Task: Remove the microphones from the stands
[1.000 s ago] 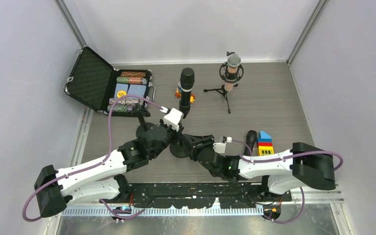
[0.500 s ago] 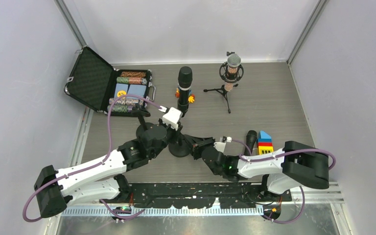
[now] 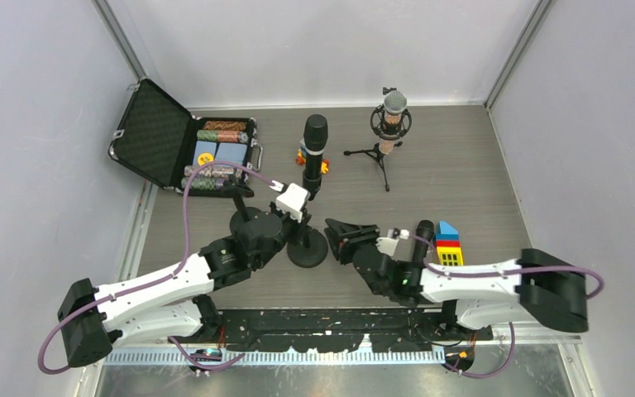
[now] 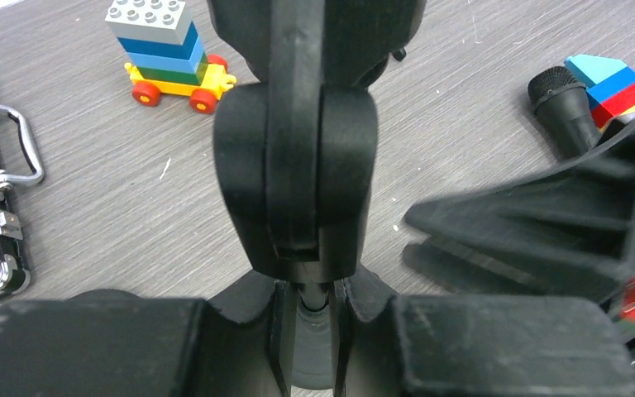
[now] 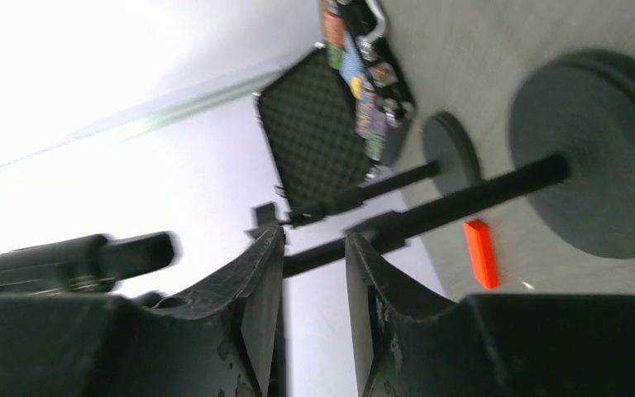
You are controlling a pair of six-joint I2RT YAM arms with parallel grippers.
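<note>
The black microphone (image 3: 314,142) stands upright in the clip (image 4: 298,165) of a stand with a round black base (image 3: 307,248). My left gripper (image 3: 295,225) is shut on the stand's thin pole (image 4: 328,299) just under the clip, with the pole pinched between both fingers. My right gripper (image 3: 336,231) is open and empty, just right of the base and apart from it. In the right wrist view the pole (image 5: 463,198) and base (image 5: 603,165) lie beyond the open gripper (image 5: 314,241). The right gripper also shows in the left wrist view (image 4: 546,231).
A second stand base (image 3: 248,222) with a bare pole sits left of the first. An open black case (image 3: 178,145) of chips is at back left. A silver microphone on a tripod (image 3: 391,120), a toy brick car (image 4: 165,54), another black microphone (image 3: 422,236) and coloured blocks (image 3: 447,240) are around.
My right gripper has drawn back to the right, away from the stand's pole and base. The microphone tilted slightly and came back upright. The left gripper keeps its hold.
</note>
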